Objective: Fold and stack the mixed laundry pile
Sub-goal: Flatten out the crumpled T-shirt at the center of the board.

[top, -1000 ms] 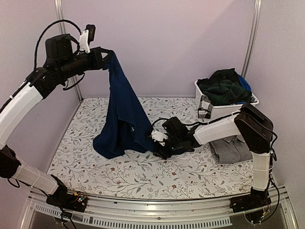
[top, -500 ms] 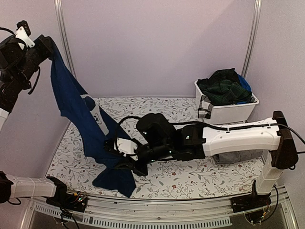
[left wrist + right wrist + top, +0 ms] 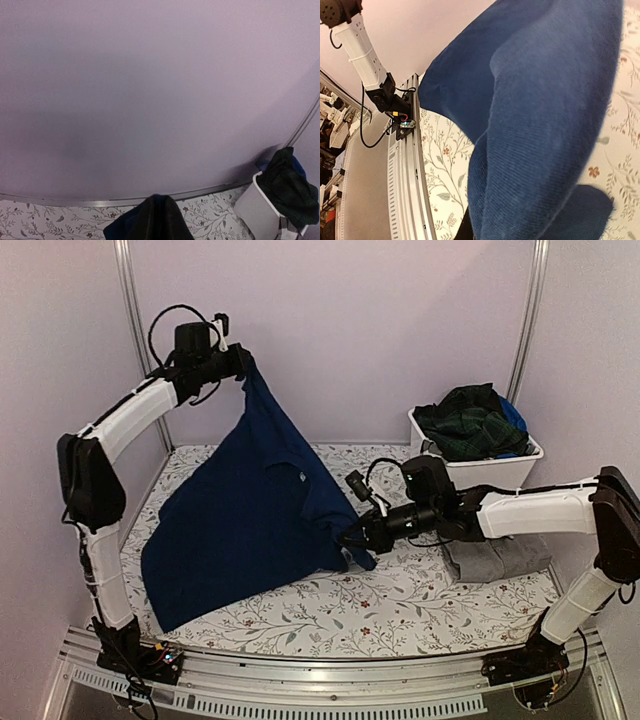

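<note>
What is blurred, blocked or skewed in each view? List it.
Top external: sharp, evenly lit, navy garment clear. Left wrist: mostly blank wall, dark cloth at the bottom edge soft. Right wrist: the garment fills the frame, knit in focus, table rail rolled sideways.

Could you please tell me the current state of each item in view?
Navy blue cloth garment: held up, spread out.
Left gripper: raised, jaws shut on it.
Right gripper: low, jaws shut on its edge.
Grey cloth garment: folded, lying flat.
White plastic bin: upright, full.
Dark green plaid cloth garment: crumpled in the bin.
</note>
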Robot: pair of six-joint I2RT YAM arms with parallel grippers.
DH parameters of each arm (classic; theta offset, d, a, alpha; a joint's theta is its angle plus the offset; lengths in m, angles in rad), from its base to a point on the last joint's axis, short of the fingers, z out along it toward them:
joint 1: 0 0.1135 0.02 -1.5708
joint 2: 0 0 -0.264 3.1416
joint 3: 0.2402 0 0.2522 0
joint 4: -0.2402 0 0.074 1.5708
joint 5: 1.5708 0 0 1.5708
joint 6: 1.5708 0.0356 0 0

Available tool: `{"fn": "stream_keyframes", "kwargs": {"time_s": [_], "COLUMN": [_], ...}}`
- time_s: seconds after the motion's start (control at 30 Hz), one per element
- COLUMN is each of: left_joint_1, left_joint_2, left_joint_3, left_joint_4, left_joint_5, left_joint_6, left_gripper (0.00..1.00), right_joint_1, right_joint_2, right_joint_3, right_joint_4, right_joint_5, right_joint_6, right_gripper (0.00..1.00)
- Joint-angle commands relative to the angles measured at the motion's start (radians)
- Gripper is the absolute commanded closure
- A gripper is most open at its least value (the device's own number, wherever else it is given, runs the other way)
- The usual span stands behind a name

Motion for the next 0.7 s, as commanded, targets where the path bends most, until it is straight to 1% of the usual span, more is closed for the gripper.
{"fn": "stream_keyframes", "kwargs": {"time_s": [0.0, 0.03, 0.07, 0.1, 0.13, 0.17, 0.2, 0.23, 0.27, 0.37, 0.4, 0.43, 0.47, 0.53, 0.57, 0.6, 0.67], "left_joint_1": [-0.05, -0.054, -0.054, -0.055, -0.055, -0.052, -0.048, -0.043, -0.036, -0.013, -0.01, -0.011, -0.009, -0.012, -0.014, -0.016, -0.023], "left_joint_2": [0.307, 0.377, 0.418, 0.428, 0.404, 0.36, 0.291, 0.191, 0.122, -0.06, -0.113, -0.159, -0.211, -0.308, -0.356, -0.394, -0.455], "left_joint_3": [0.346, 0.441, 0.498, 0.502, 0.452, 0.363, 0.252, 0.127, 0.016, -0.283, -0.409, -0.499, -0.586, -0.765, -0.852, -0.925, -1.042], "left_joint_4": [-0.199, -0.276, -0.339, -0.366, -0.366, -0.339, -0.295, -0.241, -0.198, -0.131, -0.12, -0.113, -0.111, -0.072, -0.053, -0.042, -0.037], "left_joint_5": [0.163, 0.158, 0.152, 0.134, 0.103, 0.078, 0.059, 0.037, 0.021, 0.017, 0.013, 0.003, -0.007, 0.026, 0.045, 0.055, 0.065], "left_joint_6": [0.073, 0.084, 0.089, 0.088, 0.086, 0.08, 0.072, 0.057, 0.036, -0.038, -0.058, -0.083, -0.114, -0.186, -0.217, -0.243, -0.293], "left_gripper": [0.75, 0.6, 0.45, 0.3, 0.21, 0.07, 0.01, 0.0, 0.0, 0.0, 0.0, 0.0, 0.04, 0.15, 0.2, 0.23, 0.23], "right_joint_1": [-0.032, -0.045, -0.058, -0.069, -0.077, -0.08, -0.08, -0.08, -0.08, -0.08, -0.08, -0.078, -0.074, -0.055, -0.043, -0.021, 0.027], "right_joint_2": [-0.016, -0.014, -0.01, -0.005, -0.002, -0.005, -0.014, -0.029, -0.039, -0.053, -0.052, -0.048, -0.046, -0.045, -0.048, -0.05, -0.056], "right_joint_3": [-0.082, -0.101, -0.114, -0.118, -0.12, -0.117, -0.112, -0.103, -0.088, -0.031, -0.014, -0.004, 0.003, 0.008, 0.008, 0.001, -0.023], "right_joint_4": [0.102, 0.094, 0.081, 0.045, 0.011, -0.023, -0.058, -0.097, -0.146, -0.298, -0.339, -0.372, -0.41, -0.473, -0.488, -0.488, -0.463], "right_joint_5": [0.005, 0.033, 0.063, 0.092, 0.127, 0.164, 0.208, 0.272, 0.33, 0.483, 0.517, 0.546, 0.576, 0.649, 0.65, 0.637, 0.617], "right_joint_6": [0.163, 0.198, 0.216, 0.232, 0.241, 0.242, 0.234, 0.222, 0.212, 0.153, 0.14, 0.124, 0.111, 0.093, 0.083, 0.061, 0.029], "right_gripper": [0.9, 0.8, 0.66, 0.51, 0.43, 0.39, 0.34, 0.29, 0.27, 0.26, 0.27, 0.27, 0.27, 0.27, 0.27, 0.27, 0.27]}}
